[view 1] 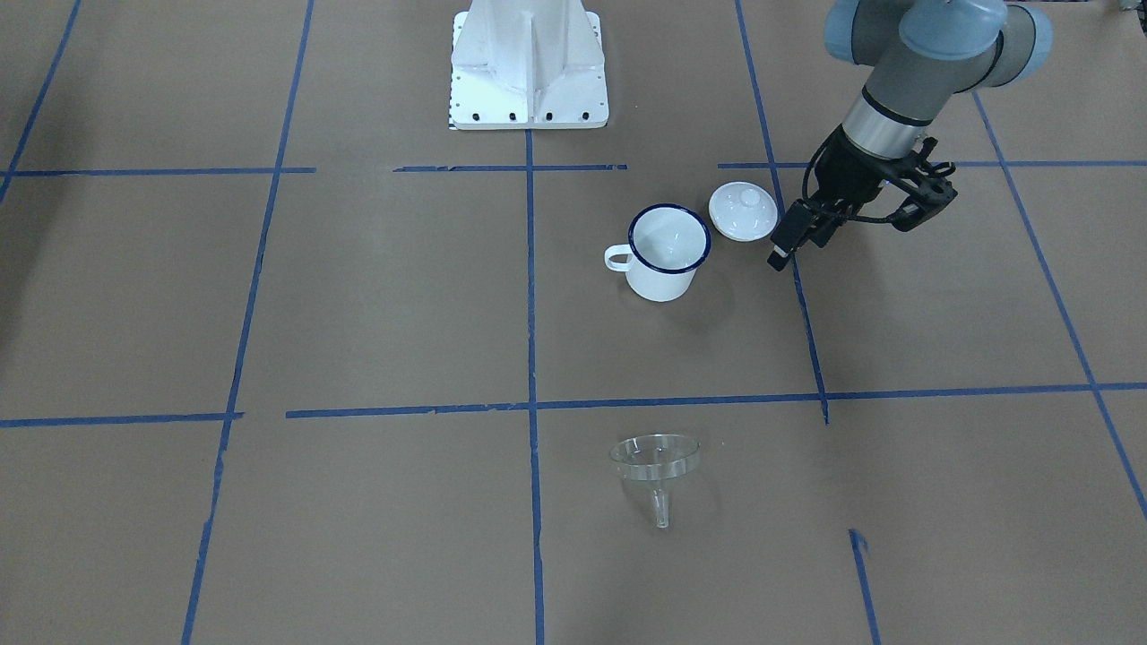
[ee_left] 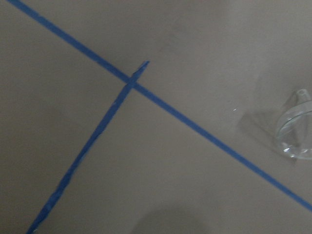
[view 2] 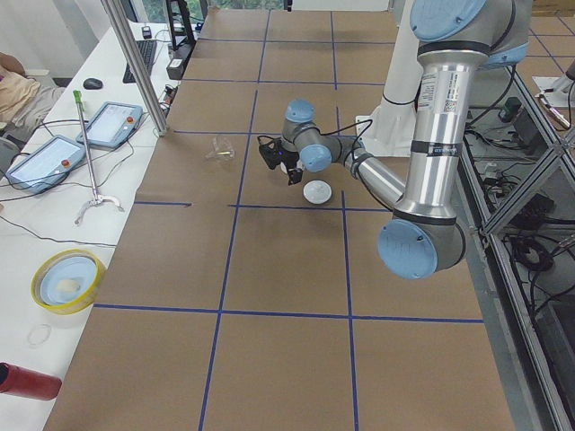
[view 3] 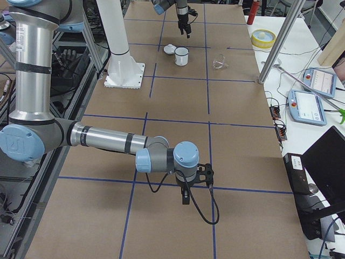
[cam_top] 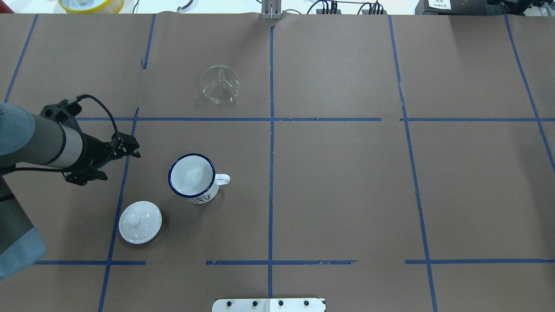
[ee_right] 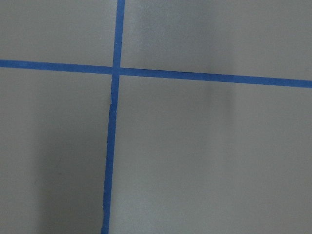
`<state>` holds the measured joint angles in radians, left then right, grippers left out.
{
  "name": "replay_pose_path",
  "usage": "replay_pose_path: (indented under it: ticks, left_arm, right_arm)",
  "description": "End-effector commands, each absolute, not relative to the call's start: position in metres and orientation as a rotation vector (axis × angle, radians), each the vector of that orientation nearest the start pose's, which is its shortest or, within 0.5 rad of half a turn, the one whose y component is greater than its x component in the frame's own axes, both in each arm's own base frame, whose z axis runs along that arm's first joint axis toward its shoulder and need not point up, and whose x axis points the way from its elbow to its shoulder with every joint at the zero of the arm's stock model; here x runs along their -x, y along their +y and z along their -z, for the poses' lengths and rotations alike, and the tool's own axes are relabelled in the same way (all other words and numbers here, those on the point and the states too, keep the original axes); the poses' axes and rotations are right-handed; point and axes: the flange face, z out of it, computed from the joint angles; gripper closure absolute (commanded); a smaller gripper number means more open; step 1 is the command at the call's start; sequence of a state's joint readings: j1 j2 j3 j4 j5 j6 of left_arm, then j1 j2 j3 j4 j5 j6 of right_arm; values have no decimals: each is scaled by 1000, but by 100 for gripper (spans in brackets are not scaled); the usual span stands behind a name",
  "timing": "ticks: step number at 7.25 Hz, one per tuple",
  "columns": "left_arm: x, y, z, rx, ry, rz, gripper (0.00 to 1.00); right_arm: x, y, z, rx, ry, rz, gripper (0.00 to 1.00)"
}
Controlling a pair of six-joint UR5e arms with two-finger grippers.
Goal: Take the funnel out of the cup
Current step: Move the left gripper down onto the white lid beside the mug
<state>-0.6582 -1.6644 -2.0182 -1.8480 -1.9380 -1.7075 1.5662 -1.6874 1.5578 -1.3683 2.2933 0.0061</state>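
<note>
The clear funnel (view 1: 656,459) rests on the brown table, apart from the cup, apparently on its side with the spout towards the front camera; it also shows in the overhead view (cam_top: 220,84) and at the left wrist view's right edge (ee_left: 297,126). The cup (view 1: 668,251), a white mug with a dark blue rim, stands upright and empty (cam_top: 193,177). My left gripper (view 1: 778,258) hovers beside the cup (cam_top: 136,151), empty, its fingers wide open. My right gripper (view 3: 185,197) is far off over bare table; I cannot tell if it is open or shut.
A round white knobbed lid (view 1: 743,211) lies on the table between the cup and my left gripper (cam_top: 140,222). Blue tape lines cross the brown table (cam_top: 347,195). The robot's white base (view 1: 529,67) stands at the table's edge.
</note>
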Motion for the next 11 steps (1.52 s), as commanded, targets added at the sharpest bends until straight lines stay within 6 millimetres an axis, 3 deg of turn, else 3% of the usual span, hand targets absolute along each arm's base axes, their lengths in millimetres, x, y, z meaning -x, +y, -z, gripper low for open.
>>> replay_pose_path:
  ticks: [1, 7, 8, 11]
  left_arm:
    - [-385, -351, -378, 196, 789, 537, 2]
    - [-410, -322, -380, 211, 767, 577, 15]
    - [-411, -320, -379, 208, 769, 570, 20]
    - [-410, -321, -382, 195, 762, 577, 53]
  right_arm:
    - [-66, -445, -703, -65, -721, 25, 0]
    - [-65, -445, -703, -65, -723, 25, 0]
    - [-66, -445, -703, -65, -721, 25, 0]
    - [-65, -445, -703, -65, -723, 25, 0]
